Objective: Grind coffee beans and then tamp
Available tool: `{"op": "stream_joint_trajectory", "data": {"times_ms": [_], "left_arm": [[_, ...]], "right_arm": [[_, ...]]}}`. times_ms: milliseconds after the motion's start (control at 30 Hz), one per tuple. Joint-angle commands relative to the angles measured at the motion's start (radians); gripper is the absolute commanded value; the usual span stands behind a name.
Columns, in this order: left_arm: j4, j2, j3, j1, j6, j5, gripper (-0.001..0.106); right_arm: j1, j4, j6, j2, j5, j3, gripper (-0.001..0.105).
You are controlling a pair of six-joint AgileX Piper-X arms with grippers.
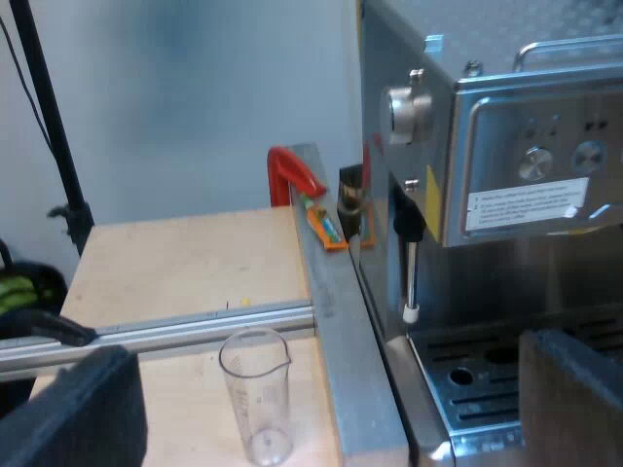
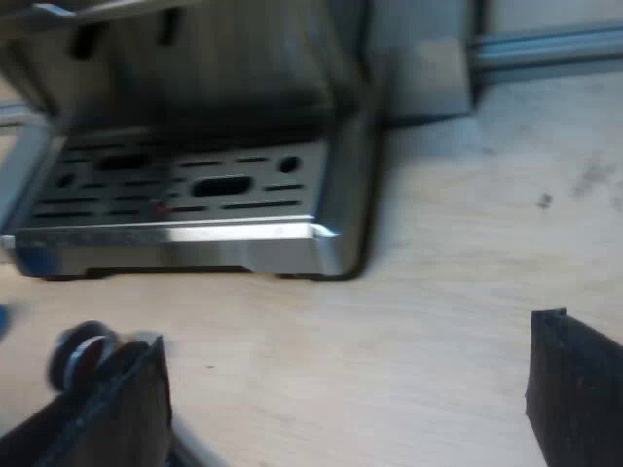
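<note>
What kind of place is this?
Probably a workshop bench, not a kitchen: an espresso machine and measuring glass stand on a wooden table with a metal rail and red clamp.

Clear measuring glass [image 1: 258,394] stands upright beside espresso machine [image 1: 506,195].

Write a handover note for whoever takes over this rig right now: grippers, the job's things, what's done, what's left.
Left gripper: open, holding nothing, above the table, with the empty measuring glass standing upright beside the espresso machine.
Right gripper: open, empty, low over the table, facing the machine's drip tray. A small round metal part lies by one finger; I cannot tell what it is.
Done: nothing I can confirm.
Left: grind, then tamp.
</note>
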Motion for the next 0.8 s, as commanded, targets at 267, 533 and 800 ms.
{"op": "stream_joint_trajectory", "data": {"times_ms": [267,533,800], "left_arm": [[0.180,-0.158,-0.001,-0.003,0.005,-0.015,0.079],[0.237,-0.157,0.001,0.003,0.039,-0.015,0.079],[0.066,-0.155,0.082,0.003,0.039,-0.074,0.079]], "right_arm": [[-0.009,0.016,-0.035,-0.145,-0.019,-0.005,0.076],[-0.006,0.011,-0.088,-0.141,-0.041,0.040,0.076],[-0.006,-0.123,-0.088,-0.139,0.039,0.148,0.076]]}}
